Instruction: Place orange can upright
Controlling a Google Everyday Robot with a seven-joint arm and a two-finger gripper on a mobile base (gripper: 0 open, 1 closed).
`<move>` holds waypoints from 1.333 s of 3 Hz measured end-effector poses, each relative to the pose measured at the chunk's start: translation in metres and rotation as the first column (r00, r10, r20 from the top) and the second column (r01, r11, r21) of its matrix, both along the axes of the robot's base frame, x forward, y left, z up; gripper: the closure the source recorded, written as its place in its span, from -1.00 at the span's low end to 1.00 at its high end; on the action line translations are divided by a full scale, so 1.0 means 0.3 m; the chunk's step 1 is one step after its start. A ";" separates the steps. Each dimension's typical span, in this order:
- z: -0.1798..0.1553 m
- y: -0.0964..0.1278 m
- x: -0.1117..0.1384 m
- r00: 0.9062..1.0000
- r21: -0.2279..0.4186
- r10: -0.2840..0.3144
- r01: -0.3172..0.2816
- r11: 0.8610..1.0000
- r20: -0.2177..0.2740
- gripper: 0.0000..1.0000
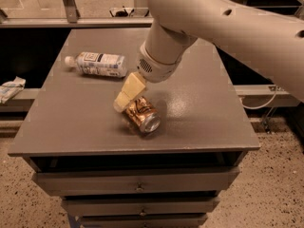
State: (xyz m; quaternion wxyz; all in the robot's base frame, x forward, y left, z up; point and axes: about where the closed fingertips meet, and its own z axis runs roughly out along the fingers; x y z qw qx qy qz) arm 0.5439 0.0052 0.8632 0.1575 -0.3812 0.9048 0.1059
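The orange can lies on its side near the front middle of the grey table, with its silver end facing front right. My gripper hangs from the big white arm and reaches down to the can's rear left end, touching or nearly touching it. The can rests on the table top and is not lifted.
A clear plastic bottle with a white label lies on its side at the table's back left. A crumpled white object sits on a ledge left of the table. Drawers are below the front edge.
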 end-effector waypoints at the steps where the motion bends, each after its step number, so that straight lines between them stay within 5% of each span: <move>1: -0.059 0.040 -0.005 1.000 -0.014 -0.022 0.022 1.000 -0.016 -1.00; 2: -0.089 0.062 -0.006 0.999 -0.025 -0.030 0.030 0.999 -0.023 -1.00; 3: -0.088 0.077 -0.004 1.000 -0.044 -0.031 0.030 0.999 -0.005 -0.66; 4: -0.083 0.072 -0.004 0.999 -0.067 -0.034 0.034 0.997 0.008 -0.04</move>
